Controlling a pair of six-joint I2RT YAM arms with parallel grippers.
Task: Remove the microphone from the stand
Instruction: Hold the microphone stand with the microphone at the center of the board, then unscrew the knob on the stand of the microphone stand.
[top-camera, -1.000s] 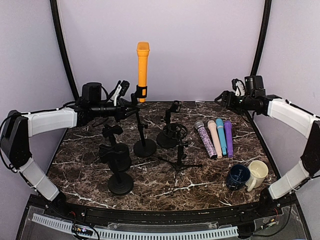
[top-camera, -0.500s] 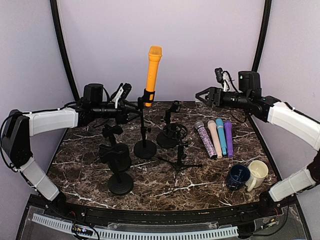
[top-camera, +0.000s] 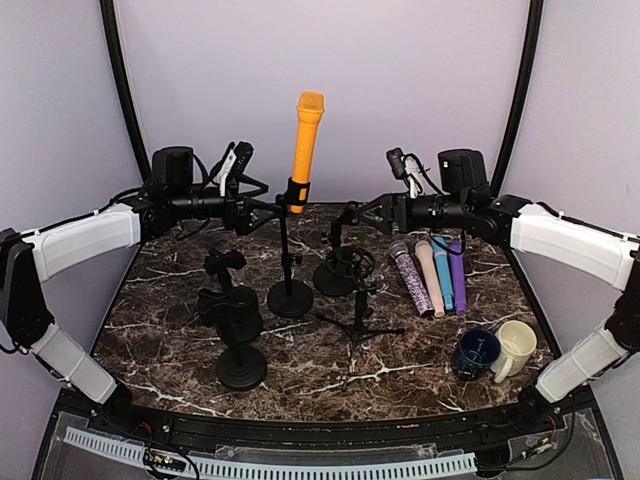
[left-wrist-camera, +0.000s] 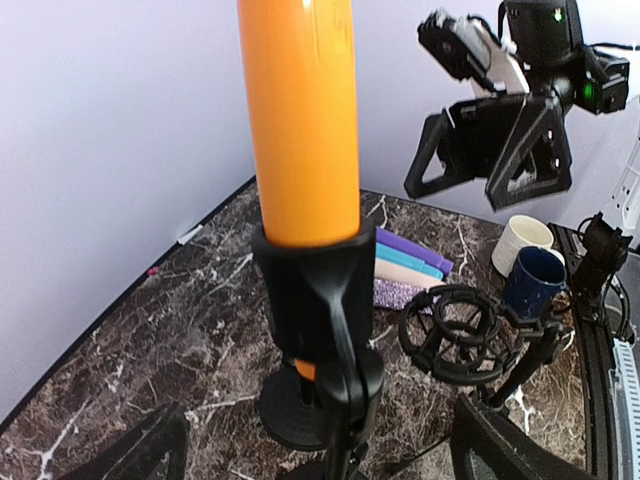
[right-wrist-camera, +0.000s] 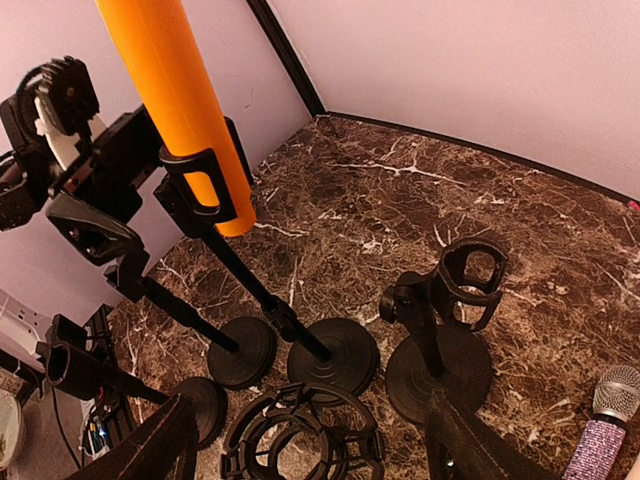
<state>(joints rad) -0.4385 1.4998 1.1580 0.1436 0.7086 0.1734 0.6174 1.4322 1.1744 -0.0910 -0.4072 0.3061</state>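
Release of the stand is the latest change. The left end effector (top-camera: 252, 207), pressed together on the stand a second ago, now has its fingers spread fully and grips nothing. The left wrist view shows one finger at each lower corner, with the stand pole between them and untouched. Over the same second the right arm has swung in from the far right corner. The right end effector (top-camera: 368, 212) now hangs just right of the stand, jaws spread and empty.

The orange cylindrical microphone (top-camera: 305, 135) has shifted right and now leans slightly. It remains seated in the black plastic clip (top-camera: 296, 193) atop the black round-base stand (top-camera: 290, 298), at the rear centre of the dark marble bench (top-camera: 180, 300).

Consequence: extraction has not started and the stand is currently unbraced. A pull on the microphone may therefore tip or drag the stand. The right end effector appears best placed to take the orange barrel above the clip.

Surrounding items:
- Black shock-mount stand (top-camera: 345, 265) and small black tripod stand (top-camera: 360, 320) sit just right of the target base, below the right arm.
- Two black empty stands (top-camera: 235, 325) stand at front left.
- Four handheld microphones (top-camera: 432, 275) lie side by side at the right.
- Dark blue mug (top-camera: 475, 352) and cream mug (top-camera: 515, 348) stand near the front right.

At barrel height the approach looks unobstructed. A low approach risks snagging the shock mount.
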